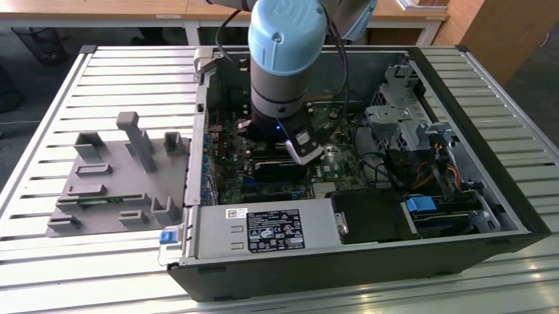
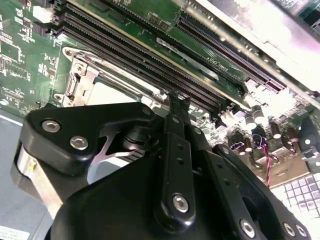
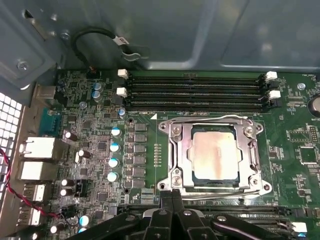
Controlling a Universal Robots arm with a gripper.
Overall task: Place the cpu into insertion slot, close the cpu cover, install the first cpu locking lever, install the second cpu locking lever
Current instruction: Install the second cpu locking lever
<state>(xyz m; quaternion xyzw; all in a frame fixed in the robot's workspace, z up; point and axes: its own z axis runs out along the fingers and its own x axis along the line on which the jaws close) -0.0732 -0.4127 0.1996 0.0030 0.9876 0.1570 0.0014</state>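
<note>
Cpu (image 3: pixel 214 156) seated flat in the insertion slot (image 3: pixel 214 181) on the green motherboard (image 3: pixel 150 150), framed by the closed cpu cover (image 3: pixel 186 150); 4 long memory slots (image 3: pixel 195 92) just beside; gripper (image 3: pixel 172 196) clenched, fingertips together, grasping nothing, at the cover's edge; open computer case (image 1: pixel 489 196) around all.

Open computer case (image 1: pixel 489 216) on slatted table (image 1: pixel 52 98) — grey fixture tray (image 1: pixel 114 176) beside it, on the exterior view's left.
</note>
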